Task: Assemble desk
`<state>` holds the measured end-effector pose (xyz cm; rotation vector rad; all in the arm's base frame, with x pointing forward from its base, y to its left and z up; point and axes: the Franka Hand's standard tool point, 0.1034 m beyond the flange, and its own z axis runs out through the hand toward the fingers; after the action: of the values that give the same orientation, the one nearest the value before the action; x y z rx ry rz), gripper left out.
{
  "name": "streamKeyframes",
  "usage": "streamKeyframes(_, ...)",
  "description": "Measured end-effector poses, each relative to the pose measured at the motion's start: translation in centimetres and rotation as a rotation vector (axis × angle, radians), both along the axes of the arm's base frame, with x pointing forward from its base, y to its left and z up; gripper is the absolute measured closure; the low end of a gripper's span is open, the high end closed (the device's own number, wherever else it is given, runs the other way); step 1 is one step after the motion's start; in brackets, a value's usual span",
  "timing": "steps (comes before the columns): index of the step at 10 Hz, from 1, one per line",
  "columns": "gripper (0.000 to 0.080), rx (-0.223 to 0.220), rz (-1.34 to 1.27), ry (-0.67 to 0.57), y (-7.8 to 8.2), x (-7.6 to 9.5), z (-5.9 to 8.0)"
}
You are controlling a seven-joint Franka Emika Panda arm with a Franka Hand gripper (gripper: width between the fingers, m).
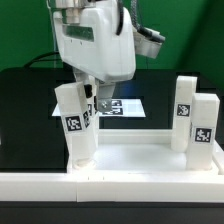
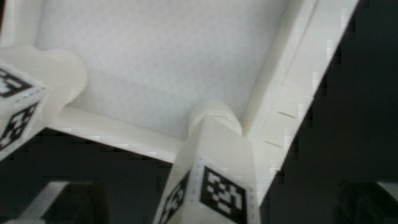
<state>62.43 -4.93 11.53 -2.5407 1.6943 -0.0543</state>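
The end effector (image 1: 88, 100) hangs above the near corner of the desk on the exterior view's left. Its jaws stand wide apart and hold nothing. One dark finger (image 1: 91, 98) shows beside the top of a leg.

Directly below stands a short square white plastic leg (image 1: 76, 122) bearing a black-and-white square tag. It is tilted, with its rounded foot seated at the corner of the wide rectangular rimmed white plastic slab (image 1: 135, 160).

The wrist view shows the slab's flat inner face (image 2: 169, 70), its raised rim, and two legs (image 2: 214, 170) (image 2: 27, 95) rising from round corner sockets.

On the exterior view's right, two further tagged white legs (image 1: 185, 115) (image 1: 204, 125) stand upright on the slab, just beside each other.

The slab lies on the black worktop (image 1: 25, 110). Behind it lies the marker board (image 1: 125, 104). A long white border rail (image 1: 110, 185) runs along the near edge.
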Motion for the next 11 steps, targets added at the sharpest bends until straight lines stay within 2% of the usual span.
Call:
streamKeyframes(3, 0.0150, -0.023, 0.263, -0.013, -0.5, -0.2, 0.1)
streamKeyframes(4, 0.0150, -0.039, 0.375, -0.012, -1.4, -0.6, 0.0)
streamKeyframes(7, 0.0150, -0.103, 0.701, -0.004, -1.8, -0.4, 0.0)
streamKeyframes(9, 0.0150, -0.106, 0.726, -0.005, -1.8, -0.3, 0.1)
streamKeyframes(11, 0.0395, -0.105, 0.708, -0.004, -1.8, -0.3, 0.1)
